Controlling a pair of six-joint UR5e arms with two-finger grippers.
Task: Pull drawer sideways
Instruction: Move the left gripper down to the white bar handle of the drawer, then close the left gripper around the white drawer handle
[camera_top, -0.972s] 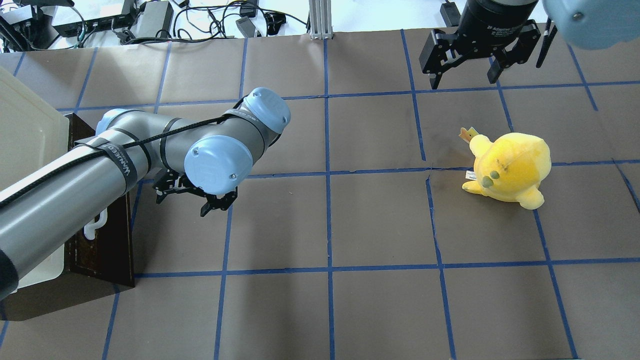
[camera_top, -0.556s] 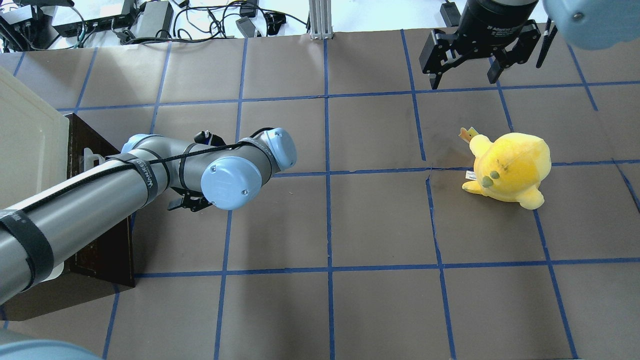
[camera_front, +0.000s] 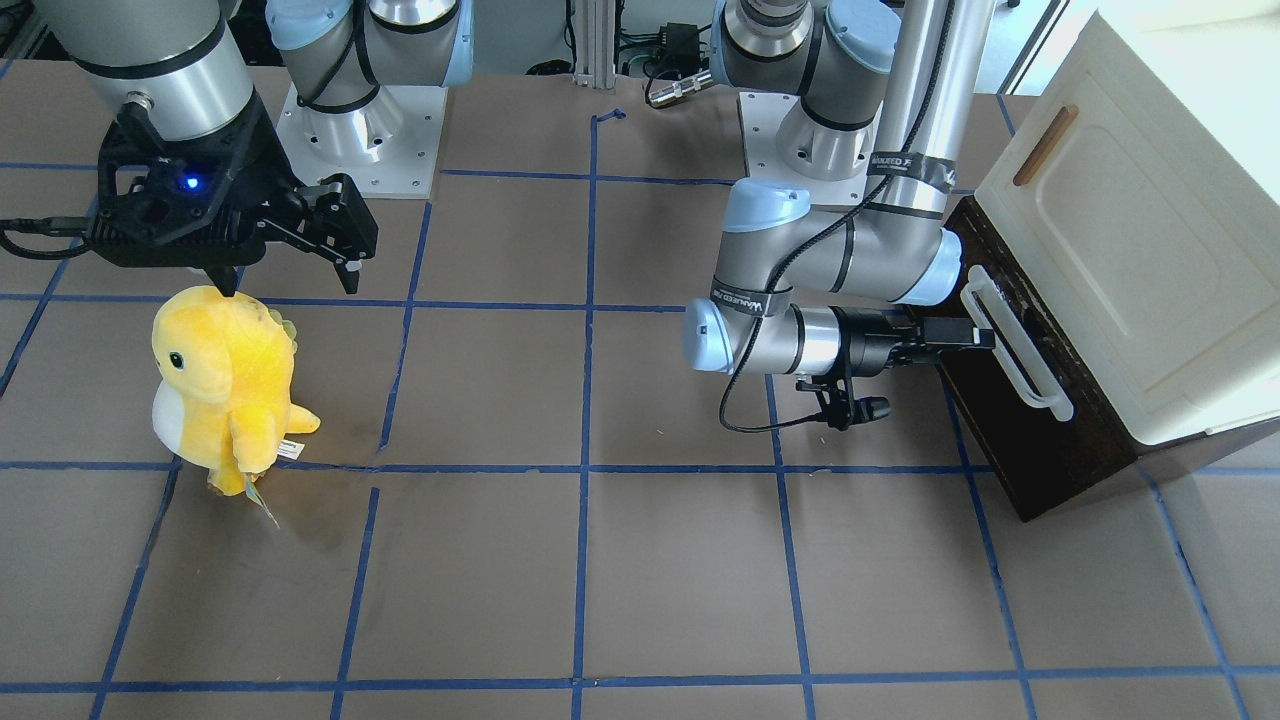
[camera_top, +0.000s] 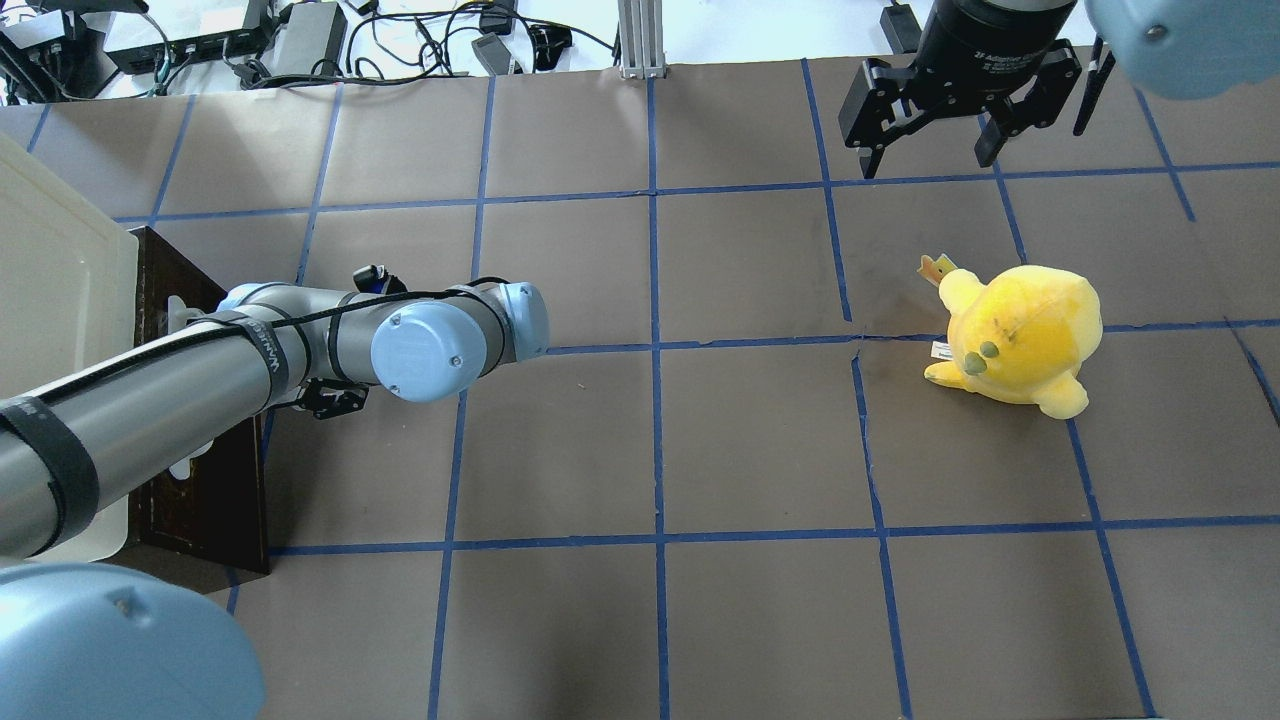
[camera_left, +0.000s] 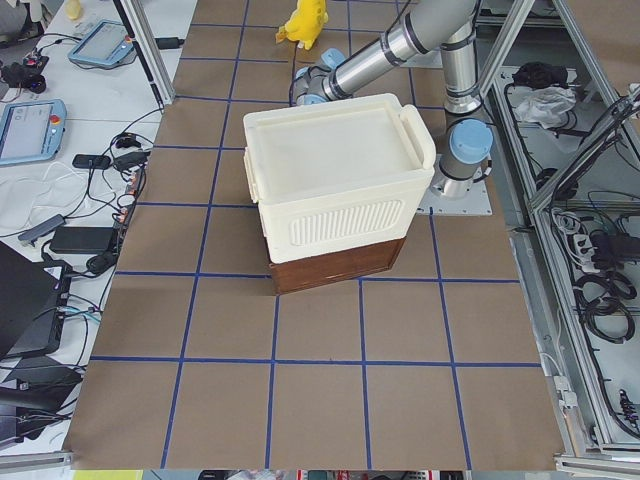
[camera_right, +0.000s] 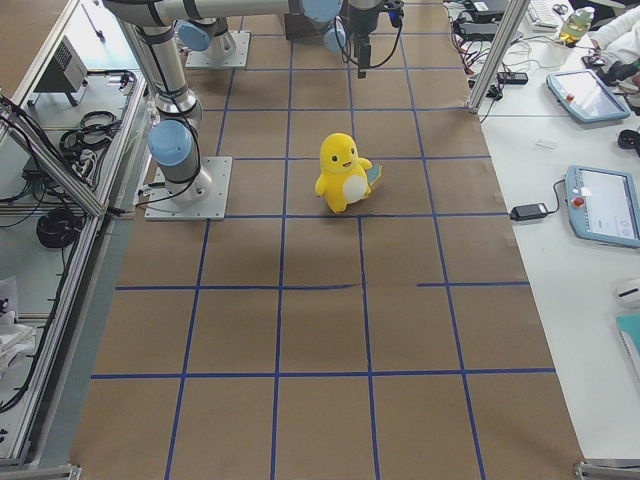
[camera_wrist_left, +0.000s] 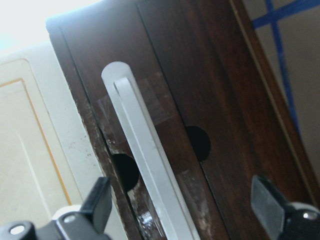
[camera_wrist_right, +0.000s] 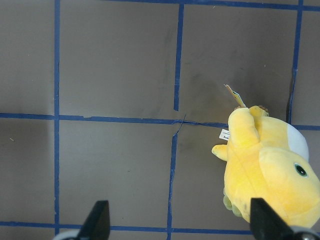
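The drawer (camera_front: 1010, 440) has a dark brown front and a long white bar handle (camera_front: 1015, 345), and sits under a cream cabinet at the table's end on my left. Its pale interior does not show. My left gripper (camera_front: 975, 335) lies level and points at the front. In the left wrist view it is open (camera_wrist_left: 182, 205), with one fingertip on each side of the handle (camera_wrist_left: 150, 170), not touching it. In the overhead view my arm hides most of the handle (camera_top: 180, 310). My right gripper (camera_top: 928, 160) is open and empty, high above the far right of the table.
A yellow plush toy (camera_top: 1020, 335) stands on the right half of the table, also in the right wrist view (camera_wrist_right: 270, 165). The cream cabinet (camera_front: 1130, 230) with a small wooden handle sits above the drawer. Cables and boxes lie beyond the table's far edge.
My left arm has swung left toward the drawer and turned its wrist, bringing the open gripper up to the white handle. The right arm and the plush toy have not moved.
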